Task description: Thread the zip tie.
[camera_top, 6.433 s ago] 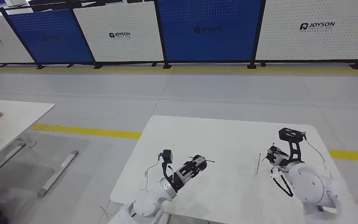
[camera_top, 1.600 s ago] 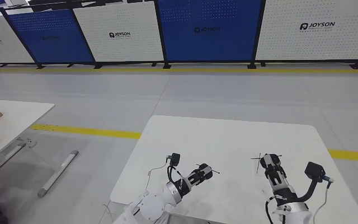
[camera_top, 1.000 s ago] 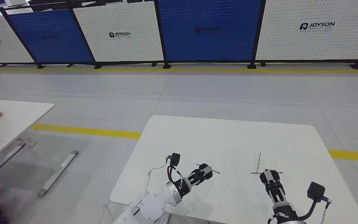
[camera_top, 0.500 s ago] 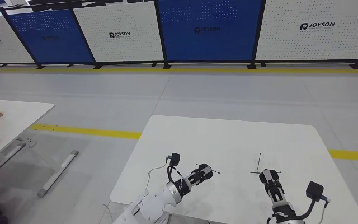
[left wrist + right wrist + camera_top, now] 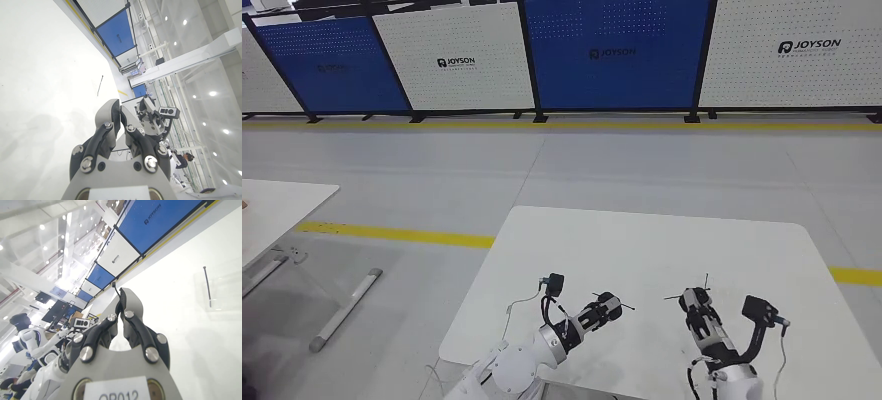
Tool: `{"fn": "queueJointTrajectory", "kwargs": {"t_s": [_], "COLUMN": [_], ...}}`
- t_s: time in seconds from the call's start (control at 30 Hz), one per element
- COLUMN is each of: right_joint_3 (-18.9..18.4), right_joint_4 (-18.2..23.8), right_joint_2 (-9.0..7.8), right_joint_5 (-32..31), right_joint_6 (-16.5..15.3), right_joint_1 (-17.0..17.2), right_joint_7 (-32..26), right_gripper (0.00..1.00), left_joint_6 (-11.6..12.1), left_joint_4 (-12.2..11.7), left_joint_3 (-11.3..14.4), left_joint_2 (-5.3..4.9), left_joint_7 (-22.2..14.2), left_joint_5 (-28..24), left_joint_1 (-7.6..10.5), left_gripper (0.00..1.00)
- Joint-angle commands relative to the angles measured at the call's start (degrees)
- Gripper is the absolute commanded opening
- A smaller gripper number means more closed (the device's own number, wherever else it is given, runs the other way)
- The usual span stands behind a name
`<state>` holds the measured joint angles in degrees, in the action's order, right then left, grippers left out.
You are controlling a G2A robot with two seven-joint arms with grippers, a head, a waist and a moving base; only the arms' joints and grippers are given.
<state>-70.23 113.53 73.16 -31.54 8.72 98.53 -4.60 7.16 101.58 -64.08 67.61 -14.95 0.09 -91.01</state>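
**Inspector:** State of the right end effector (image 5: 120, 292)?

**Assistant:** Pads together, clamped on the zip tie (image 5: 114, 285). The tie's square head stands just past the fingertips, over the near part of the surface (image 5: 642, 240). The length between the pads is hidden, and the tail cannot be traced in the wrist view.

**Inspector:** And the left end effector (image 5: 119, 106)?

**Assistant:** Pads all but together, pinching a thin black strip (image 5: 625, 304). From above, the strip juts out on both sides of the fingers. In the wrist view it is a dark sliver at the tips, hard to make out. Whether it is a second tie cannot be told.

**Inspector:** Anything lying free?

**Assistant:** One loose zip tie (image 5: 207, 283) lies flat on the surface beyond the right end effector, touching neither arm. From above, its near end is hidden behind that end effector. The two end effectors stand apart, side by side near the front edge.
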Motion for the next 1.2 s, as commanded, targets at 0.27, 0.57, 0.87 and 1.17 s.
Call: {"fn": "queueJointTrajectory", "kwargs": {"t_s": [0.27, 0.57, 0.87, 1.17], "right_joint_3": [0.5, 0.1, 1.8, 1.8], "right_joint_4": [-1.2, -1.2, -2.0, -2.0], "right_joint_2": [0.0, 0.1, 0.19, 0.19], "right_joint_5": [2.5, 5.5, 3.3, 3.3], "right_joint_6": [-2.9, -4.6, -3.7, -3.7], "right_joint_1": [-1.5, -1.2, -2.0, -2.0], "right_joint_7": [-4.1, -3.3, -4.3, -4.3], "right_gripper": [0.0, 0.0, 0.0, 0.0], "left_joint_6": [0.0, 0.0, 0.0, 0.0], "left_joint_4": [0.0, 0.0, 0.0, 0.0], "left_joint_3": [0.0, 0.0, 0.0, 0.0], "left_joint_2": [0.0, 0.0, 0.0, 0.0], "left_joint_7": [0.0, 0.0, 0.0, 0.0], "left_joint_5": [0.0, 0.0, 0.0, 0.0], "left_joint_1": [0.0, 0.0, 0.0, 0.0], "left_gripper": [0.0, 0.0, 0.0, 0.0]}}
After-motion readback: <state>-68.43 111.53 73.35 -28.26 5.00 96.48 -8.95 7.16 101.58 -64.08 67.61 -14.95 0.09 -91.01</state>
